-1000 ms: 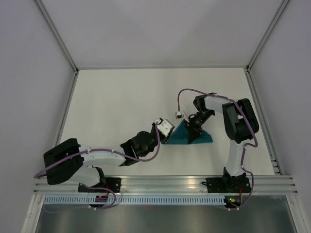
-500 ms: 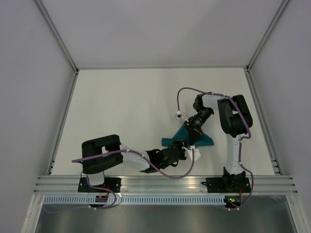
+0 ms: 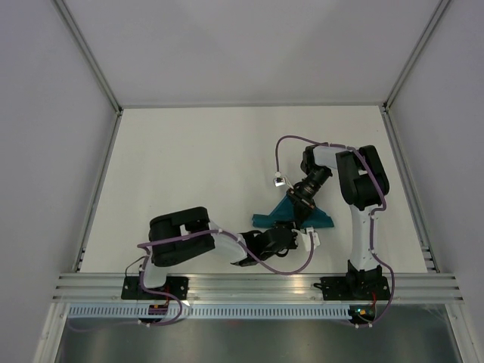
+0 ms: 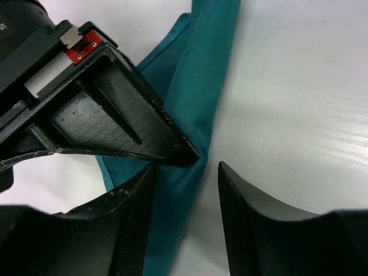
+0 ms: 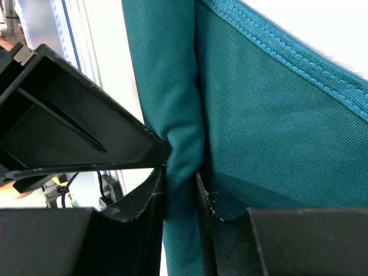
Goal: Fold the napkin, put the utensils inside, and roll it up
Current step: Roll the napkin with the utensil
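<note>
We see the napkin (image 3: 321,219) lying folded into a low teal triangle on the white bench (image 3: 189,166), toward 4 o'clock from the bench's middle and near the front rail. Both arms meet over it.

The right end effector (image 5: 179,195) comes down on the cloth from 12 o'clock. Its 2 fingers are clamped on a raised, bunched fold of the napkin, which is squeezed thin between the pads.

The left end effector (image 4: 185,201) reaches in low from 8 o'clock. Its fingers stand apart around a narrow strip of the same cloth: the strip runs along the inner face of 1 finger (image 4: 132,218), and bare bench shows between it and the other. In the left wrist view, the tip of a right finger (image 4: 115,121) presses the fold just ahead of this gap.
</note>
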### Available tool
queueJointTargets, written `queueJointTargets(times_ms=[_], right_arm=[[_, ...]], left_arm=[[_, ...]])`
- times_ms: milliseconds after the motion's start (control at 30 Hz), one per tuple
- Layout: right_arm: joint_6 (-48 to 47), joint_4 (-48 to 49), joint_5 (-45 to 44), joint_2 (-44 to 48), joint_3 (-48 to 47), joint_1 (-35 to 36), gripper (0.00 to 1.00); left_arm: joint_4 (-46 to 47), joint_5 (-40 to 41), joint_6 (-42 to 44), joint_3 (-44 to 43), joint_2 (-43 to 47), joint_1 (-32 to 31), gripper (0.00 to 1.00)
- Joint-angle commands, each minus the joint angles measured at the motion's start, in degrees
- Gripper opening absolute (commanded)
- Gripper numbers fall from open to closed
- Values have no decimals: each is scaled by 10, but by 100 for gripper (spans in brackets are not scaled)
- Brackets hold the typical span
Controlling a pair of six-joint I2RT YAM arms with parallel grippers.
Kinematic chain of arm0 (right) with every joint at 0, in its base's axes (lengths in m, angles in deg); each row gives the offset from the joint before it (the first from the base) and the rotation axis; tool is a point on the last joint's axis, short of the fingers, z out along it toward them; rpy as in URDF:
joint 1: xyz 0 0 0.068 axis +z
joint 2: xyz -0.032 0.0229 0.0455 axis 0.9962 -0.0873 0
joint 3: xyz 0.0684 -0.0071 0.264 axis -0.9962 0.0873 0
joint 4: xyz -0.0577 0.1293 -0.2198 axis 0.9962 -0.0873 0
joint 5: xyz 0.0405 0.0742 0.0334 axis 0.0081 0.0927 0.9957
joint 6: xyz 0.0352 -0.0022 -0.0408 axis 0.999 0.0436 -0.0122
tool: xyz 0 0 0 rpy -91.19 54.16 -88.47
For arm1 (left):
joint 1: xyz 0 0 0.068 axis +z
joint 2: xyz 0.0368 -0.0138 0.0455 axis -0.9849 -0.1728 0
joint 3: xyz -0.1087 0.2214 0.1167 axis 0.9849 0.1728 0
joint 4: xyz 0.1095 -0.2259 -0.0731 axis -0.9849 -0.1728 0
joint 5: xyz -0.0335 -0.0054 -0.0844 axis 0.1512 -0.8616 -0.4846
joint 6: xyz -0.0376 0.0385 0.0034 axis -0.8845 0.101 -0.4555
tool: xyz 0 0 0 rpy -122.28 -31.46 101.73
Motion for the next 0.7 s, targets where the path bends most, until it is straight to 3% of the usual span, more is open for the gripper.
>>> queueJointTargets(times_ms=[0,200,333,467,667], right_arm=[[-31,74,-51,-28,-8,-3,23],[-31,71,-50,-34,-14,-3,23],[-27,71,-49,-33,-19,-3,34],[-18,73,-46,-16,-19,-3,49],[-9,55,-37,14,-39,-8,56]], left_arm=[[-27,-18,-2,-11,-19,20,53],[-71,-60,-21,-12,-19,31,32],[-120,-110,-38,-18,-16,46,19],[-155,-161,-53,-25,-15,62,13],[-193,-224,-71,-34,-16,81,8]])
